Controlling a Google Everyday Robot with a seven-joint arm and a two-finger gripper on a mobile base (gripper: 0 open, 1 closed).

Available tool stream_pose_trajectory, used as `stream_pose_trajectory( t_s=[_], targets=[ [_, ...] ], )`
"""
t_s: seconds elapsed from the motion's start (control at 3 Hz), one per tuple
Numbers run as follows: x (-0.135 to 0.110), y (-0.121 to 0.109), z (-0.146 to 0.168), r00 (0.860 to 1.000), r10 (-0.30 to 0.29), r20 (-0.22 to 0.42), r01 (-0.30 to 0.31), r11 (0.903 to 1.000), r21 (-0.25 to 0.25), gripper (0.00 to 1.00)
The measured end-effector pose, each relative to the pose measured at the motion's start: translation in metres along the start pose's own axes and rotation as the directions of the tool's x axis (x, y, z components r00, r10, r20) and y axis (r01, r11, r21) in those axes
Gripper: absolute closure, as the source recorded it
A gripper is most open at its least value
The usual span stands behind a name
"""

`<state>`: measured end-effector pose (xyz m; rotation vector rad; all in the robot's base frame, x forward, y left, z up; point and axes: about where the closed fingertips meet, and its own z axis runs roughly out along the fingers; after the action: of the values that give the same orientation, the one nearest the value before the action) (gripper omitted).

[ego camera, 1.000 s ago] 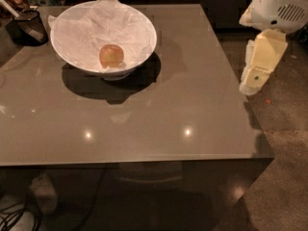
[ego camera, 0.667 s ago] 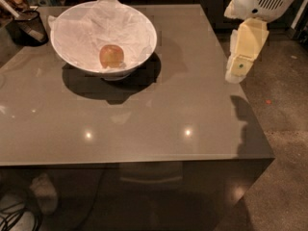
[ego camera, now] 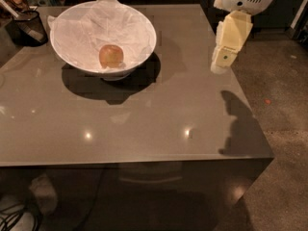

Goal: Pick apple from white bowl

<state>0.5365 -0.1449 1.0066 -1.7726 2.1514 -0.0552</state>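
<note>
The apple, small, reddish-orange with a paler patch, lies in the bottom of the white bowl. The bowl is wide, flared and lined with crumpled white paper. It stands on the grey table at the far left. My gripper, cream-coloured, hangs from the white arm at the upper right, above the table's right edge. It is well to the right of the bowl and apart from it.
A dark mesh cup with utensils stands at the table's far left corner, beside the bowl. The arm's shadow falls on the table's right side. Speckled floor lies to the right; cables lie on the floor at the lower left.
The arm and gripper have moved left, from over the floor beside the table to above the table's right edge. The bowl and apple have not moved.
</note>
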Motion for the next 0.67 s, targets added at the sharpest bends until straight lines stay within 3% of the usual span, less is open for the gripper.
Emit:
stream_pose_trajectory(
  t_s=[0.67],
  targets=[
    [-0.074,-0.051,0.021,0.998,-0.056,0.012,0.056,0.9984,0.000,0.00]
  ],
)
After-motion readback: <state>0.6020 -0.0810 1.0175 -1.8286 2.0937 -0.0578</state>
